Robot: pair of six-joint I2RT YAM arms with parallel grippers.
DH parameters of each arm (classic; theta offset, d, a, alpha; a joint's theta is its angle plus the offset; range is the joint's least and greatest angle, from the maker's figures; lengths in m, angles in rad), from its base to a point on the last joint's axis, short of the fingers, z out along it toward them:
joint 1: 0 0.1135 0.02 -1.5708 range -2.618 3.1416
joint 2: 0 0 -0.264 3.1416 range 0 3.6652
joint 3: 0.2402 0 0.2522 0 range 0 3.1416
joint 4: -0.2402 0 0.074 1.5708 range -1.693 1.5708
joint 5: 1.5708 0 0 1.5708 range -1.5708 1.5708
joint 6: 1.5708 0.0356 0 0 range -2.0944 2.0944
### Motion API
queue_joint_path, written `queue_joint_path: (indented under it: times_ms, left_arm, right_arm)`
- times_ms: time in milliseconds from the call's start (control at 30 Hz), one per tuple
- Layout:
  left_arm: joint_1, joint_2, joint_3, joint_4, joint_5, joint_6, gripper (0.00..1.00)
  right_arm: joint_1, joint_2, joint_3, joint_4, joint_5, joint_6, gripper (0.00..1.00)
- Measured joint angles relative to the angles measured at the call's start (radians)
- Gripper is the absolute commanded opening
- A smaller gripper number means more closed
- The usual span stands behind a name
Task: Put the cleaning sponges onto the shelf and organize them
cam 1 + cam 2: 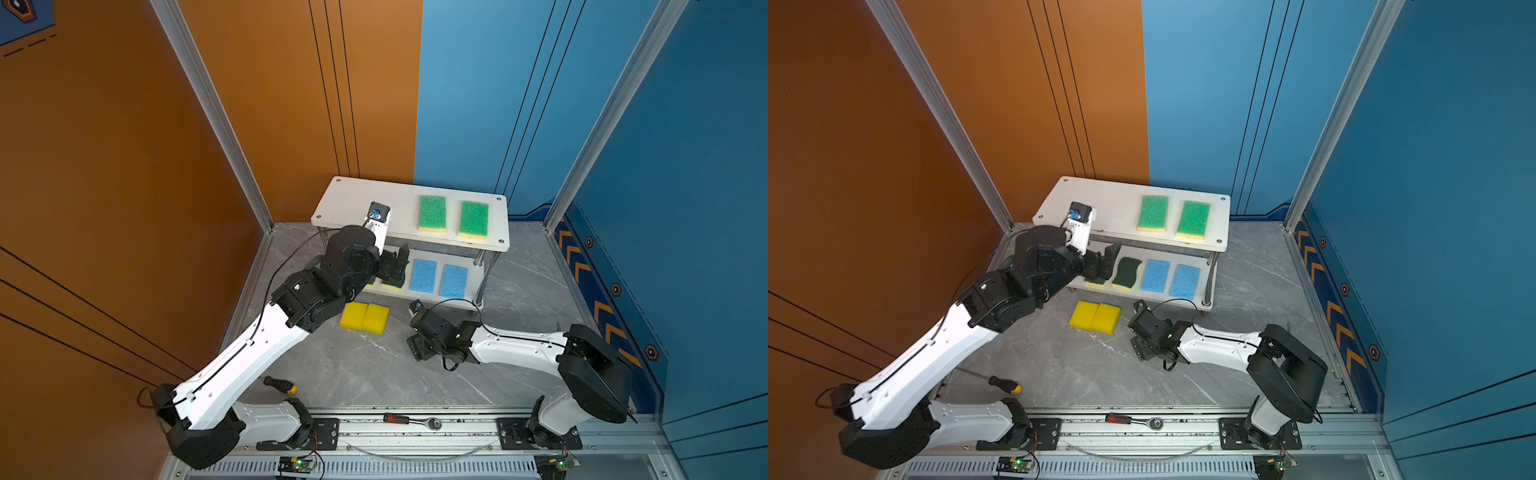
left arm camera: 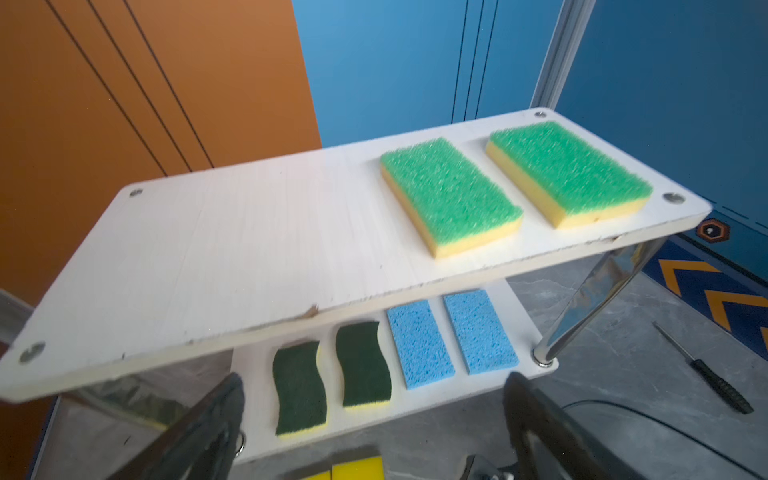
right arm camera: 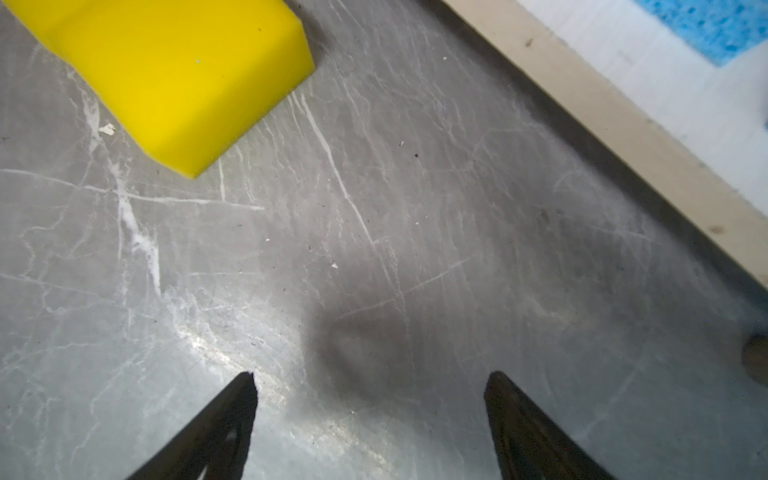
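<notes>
The left pincer [image 2: 374,380] gapes wide and empty high in front of the shelf [image 1: 353,203]; the right pincer [image 3: 370,376], parted and empty, hangs low over the grey veined tabletop [image 1: 374,365] near two yellow sponges [image 1: 365,318]; green-topped sponges [image 1: 432,212] lie above, dark-green sponges [image 1: 1127,272] and blue sponges [image 1: 423,275] below; an orange wall [image 1: 291,104] and a blue wall [image 1: 478,104] stand behind.

No readable text, labels or numbers

This is a robot lab booth. Two robot arms [image 1: 249,353] are bolted to a metal rail [image 1: 469,432] at the front of a grey table [image 1: 374,374]. An orange wall [image 1: 104,166] and a blue wall [image 1: 478,104] stand in a metal frame [image 1: 210,104]. A screwdriver [image 1: 280,384] and a ratchet wrench [image 1: 411,420] lie about.
</notes>
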State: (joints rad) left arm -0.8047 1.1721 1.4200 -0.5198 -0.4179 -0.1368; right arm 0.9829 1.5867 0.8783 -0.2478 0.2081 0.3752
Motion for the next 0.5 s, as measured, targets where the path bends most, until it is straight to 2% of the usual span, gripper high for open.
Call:
queue_joint_path:
  times_ms: [233, 500]
  left_arm:
    - [0.0, -0.262, -0.383, -0.002, -0.084, -0.193, 0.98]
    - [0.006, -0.461, -0.665, -0.082, -0.107, -0.405, 0.98]
  right_arm:
    - [0.005, 0.006, 0.033, 0.054, -0.007, 0.0, 0.85]
    - [0.044, 0.143, 0.173, 0.166, -0.002, 0.002, 0.85]
